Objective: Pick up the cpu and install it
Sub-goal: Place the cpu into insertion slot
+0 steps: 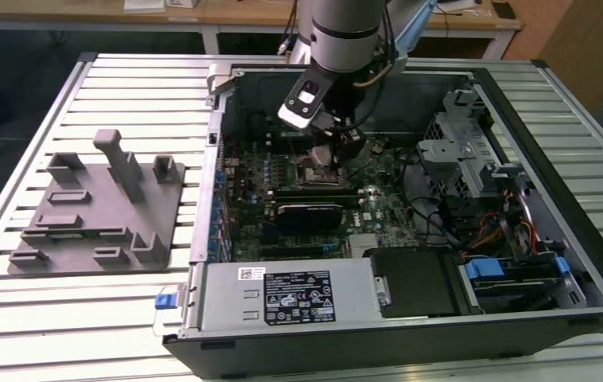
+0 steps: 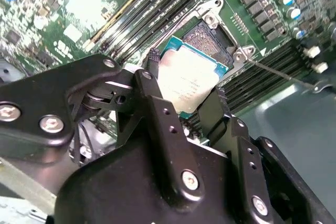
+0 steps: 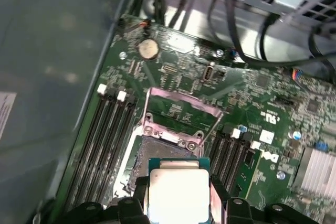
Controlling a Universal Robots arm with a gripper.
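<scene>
Far on the exterior view's left a grey moulded fixture [image 1: 100, 208] sits beside the open PC case [image 1: 588, 239]. Inside, the gripper [image 1: 328, 145] hangs over the motherboard [image 1: 381, 208], and what it carries is tough to make out from there. In both wrist views the black fingers [image 2: 157, 108] are clamped on the cpu [image 2: 190, 83] [image 3: 178, 192] just over the open socket [image 2: 207, 38] [image 3: 157, 153]. Can't tell if it's touching. The first wrist view cuts off its near edge.

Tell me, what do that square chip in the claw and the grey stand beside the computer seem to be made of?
The cpu: a pale silvery top plate with a dull sheen, likely metal, on a thin green edge that looks like circuit board. The grey stand: uniformly matte grey with blocky shapes, probably plastic, though painted metal is possible.
</scene>
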